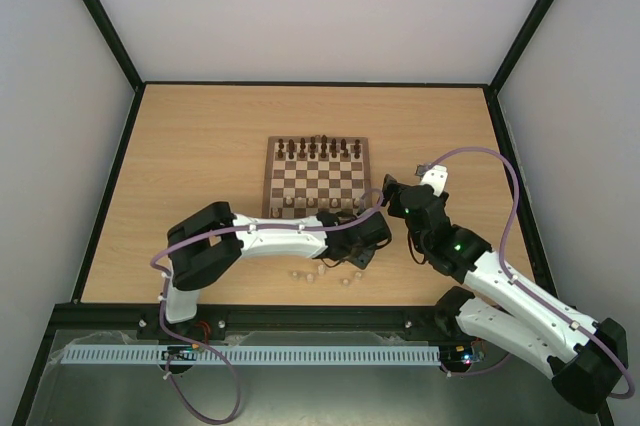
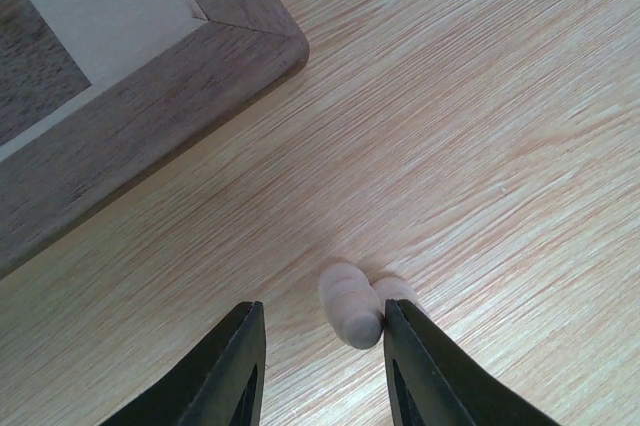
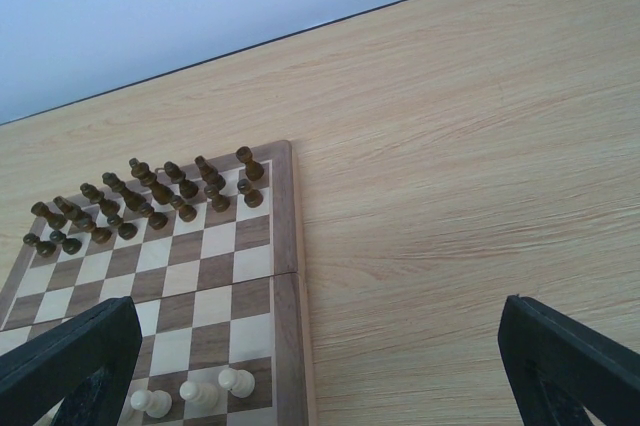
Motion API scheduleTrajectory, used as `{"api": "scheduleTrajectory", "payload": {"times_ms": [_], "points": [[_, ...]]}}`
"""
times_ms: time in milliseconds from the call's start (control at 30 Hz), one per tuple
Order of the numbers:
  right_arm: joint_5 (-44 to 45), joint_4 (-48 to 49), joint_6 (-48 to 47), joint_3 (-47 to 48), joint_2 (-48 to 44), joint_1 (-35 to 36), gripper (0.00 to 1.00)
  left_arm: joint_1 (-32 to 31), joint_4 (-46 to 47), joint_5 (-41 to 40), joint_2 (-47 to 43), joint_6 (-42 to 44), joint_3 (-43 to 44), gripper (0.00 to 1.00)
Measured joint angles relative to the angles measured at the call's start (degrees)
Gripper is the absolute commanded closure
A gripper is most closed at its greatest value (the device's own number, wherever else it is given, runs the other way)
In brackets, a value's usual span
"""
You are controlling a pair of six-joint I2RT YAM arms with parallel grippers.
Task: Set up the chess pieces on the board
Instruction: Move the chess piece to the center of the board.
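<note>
Flagging a grasp risk on the bench (image 1: 200, 146), just off the corner of the board (image 2: 150, 86): left hand (image 2: 322, 318) is part-spread, straddling a pale chess piece (image 2: 350, 308) standing upright, not pinching yet, while right hand (image 3: 320, 356) hangs spread wide and empty beside the board. Piece is rounded, sits nearer one finger and touches a second piece (image 2: 400, 291), so the squeeze could tip it over or drag the neighbour along. A few pale pieces (image 3: 200, 391) already stand on the near row.
</note>
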Motion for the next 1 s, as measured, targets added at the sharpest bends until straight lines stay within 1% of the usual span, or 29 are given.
{"api": "scheduleTrajectory", "payload": {"times_ms": [1000], "points": [[-0.5, 0.0, 0.0, 0.0, 0.1, 0.0, 0.01, 0.0, -0.8, -0.5, 3.9, 0.0, 1.0, 0.68]]}}
